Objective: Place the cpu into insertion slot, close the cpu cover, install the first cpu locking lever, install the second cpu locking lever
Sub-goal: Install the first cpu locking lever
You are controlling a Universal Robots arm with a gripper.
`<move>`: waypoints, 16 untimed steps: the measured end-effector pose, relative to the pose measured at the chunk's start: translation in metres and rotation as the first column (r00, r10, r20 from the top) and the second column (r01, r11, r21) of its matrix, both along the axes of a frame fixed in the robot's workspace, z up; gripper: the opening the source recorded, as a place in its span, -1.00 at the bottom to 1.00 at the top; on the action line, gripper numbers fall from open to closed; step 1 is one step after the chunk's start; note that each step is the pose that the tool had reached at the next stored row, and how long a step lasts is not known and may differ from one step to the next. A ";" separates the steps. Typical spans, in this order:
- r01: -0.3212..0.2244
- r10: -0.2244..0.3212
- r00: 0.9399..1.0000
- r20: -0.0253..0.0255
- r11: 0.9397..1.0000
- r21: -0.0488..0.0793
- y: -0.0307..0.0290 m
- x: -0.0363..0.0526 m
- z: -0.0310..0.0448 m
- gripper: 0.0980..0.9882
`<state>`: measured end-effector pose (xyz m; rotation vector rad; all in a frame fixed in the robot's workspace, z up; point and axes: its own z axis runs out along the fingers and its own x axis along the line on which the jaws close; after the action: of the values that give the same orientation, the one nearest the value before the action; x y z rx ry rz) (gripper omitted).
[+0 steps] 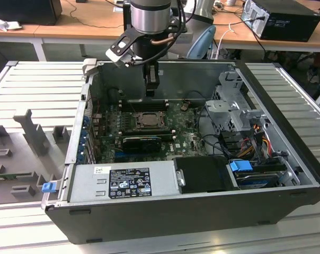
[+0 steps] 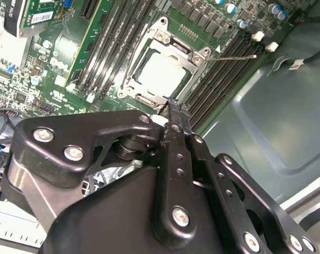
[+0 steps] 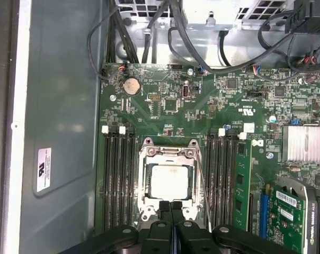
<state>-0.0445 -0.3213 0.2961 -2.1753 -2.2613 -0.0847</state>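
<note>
Evidently seated under metal frame [image 3: 169, 153], chip [image 3: 170, 181]: light, rigid, fragile. Wire lever [image 2: 231, 57] likely springy; best pushed near free end. Closed, empty jaws.

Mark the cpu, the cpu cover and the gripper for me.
cpu [image 3: 170, 181]: first wrist view, middle of its pale face.
cpu cover [image 3: 168, 154]: first wrist view, silver frame bar farthest from the gripper.
gripper [image 3: 171, 205]: first wrist view, between its fingertips.
</note>
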 end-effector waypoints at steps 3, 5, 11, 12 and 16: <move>-0.024 0.024 1.000 0.000 1.000 0.000 0.0000 0.0000 0.0000 -0.98; -0.051 0.051 0.999 0.000 0.999 0.000 0.0000 0.0000 0.0000 -0.98; -0.065 0.065 0.998 0.000 0.998 -0.001 0.0000 0.0000 0.0000 -0.98; -0.068 0.068 0.998 0.000 0.998 -0.001 0.0000 0.0000 0.0000 -0.98; -0.091 0.091 0.996 0.000 0.996 -0.001 0.0000 0.0000 -0.0001 -0.98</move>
<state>-0.0445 -0.3213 0.2961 -2.0693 -2.3563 -0.0836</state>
